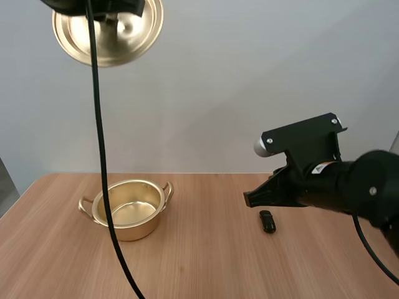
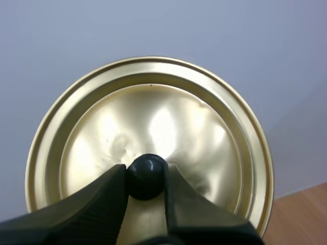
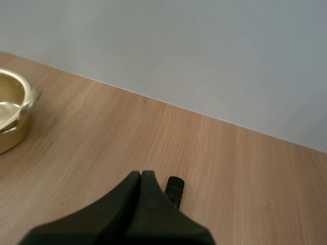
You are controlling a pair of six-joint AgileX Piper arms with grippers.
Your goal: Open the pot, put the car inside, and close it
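A gold pot [image 1: 129, 208] stands uncovered on the wooden table at the left, and its rim and handle [image 3: 13, 109] show past my right fingers. Its gold lid [image 1: 110, 30] hangs high above the table. My left gripper [image 2: 146, 176] is shut on the lid's black knob [image 2: 146, 175], the lid [image 2: 153, 127] facing the camera. A small black car [image 1: 267, 221] lies on the table to the right of the pot. My right gripper [image 1: 249, 198] hovers high above the table near the car, fingers together in one wedge [image 3: 141, 176], with the car [image 3: 174, 190] beside the tips in my right wrist view.
The wooden table [image 1: 199, 268] runs wide between pot and car and toward the front. A pale wall stands behind its far edge.
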